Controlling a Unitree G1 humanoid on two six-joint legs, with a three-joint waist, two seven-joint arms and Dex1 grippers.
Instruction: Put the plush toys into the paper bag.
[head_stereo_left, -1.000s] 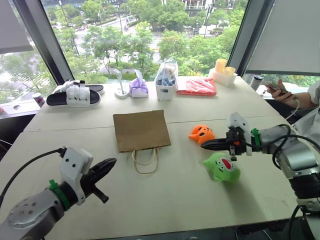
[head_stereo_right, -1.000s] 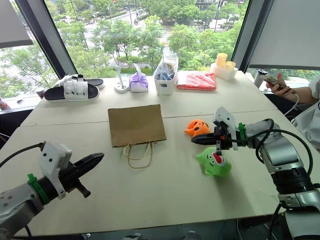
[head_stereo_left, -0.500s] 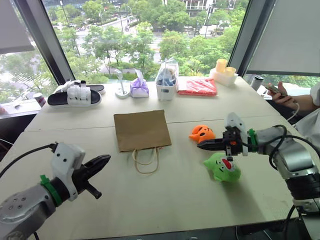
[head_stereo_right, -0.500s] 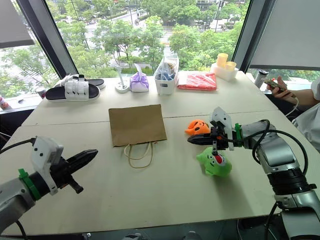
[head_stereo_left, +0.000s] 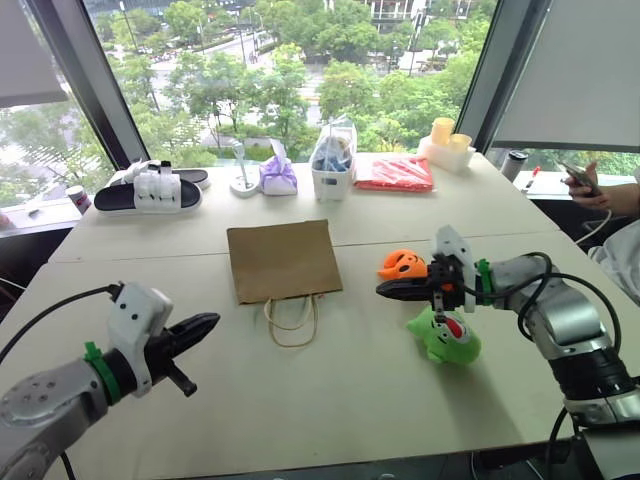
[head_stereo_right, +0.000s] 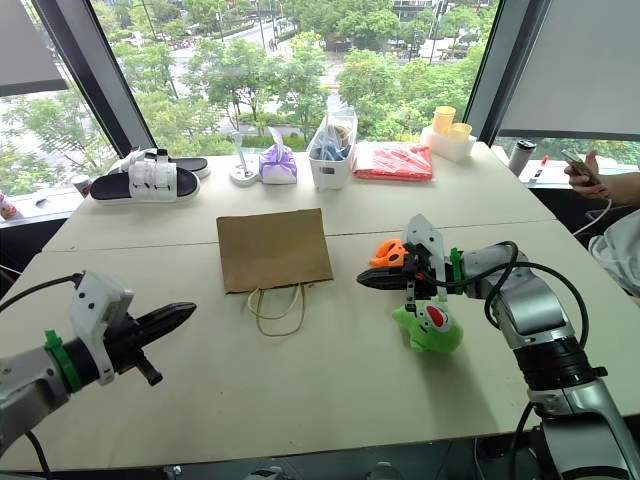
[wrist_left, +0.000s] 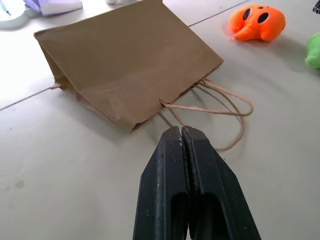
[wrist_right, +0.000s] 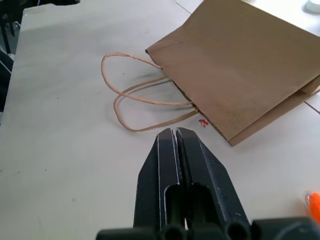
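Observation:
The brown paper bag (head_stereo_left: 283, 260) lies flat on the table's middle, its cord handles (head_stereo_left: 290, 322) pointing toward me. The orange plush toy (head_stereo_left: 402, 264) sits to the bag's right, and the green plush toy (head_stereo_left: 447, 337) lies nearer me. My right gripper (head_stereo_left: 383, 290) is shut and empty; it points left, hovering between the two toys with its tip toward the bag. My left gripper (head_stereo_left: 208, 323) is shut and empty, low at the near left, aimed at the bag (wrist_left: 130, 70) and its handles (wrist_left: 220, 107).
Along the window edge stand black-and-white slippers (head_stereo_left: 150, 190), a purple tied pouch (head_stereo_left: 277, 176), a white basket holding a clear plastic bag (head_stereo_left: 333, 165), a red flat packet (head_stereo_left: 395, 172) and yellow cups (head_stereo_left: 448, 140). A person's hand with a phone (head_stereo_left: 590, 185) is at the far right.
My right gripper has slid left past the orange toy, toward the bag. The left arm has shifted slightly left. The person's hand has drawn back to the right.

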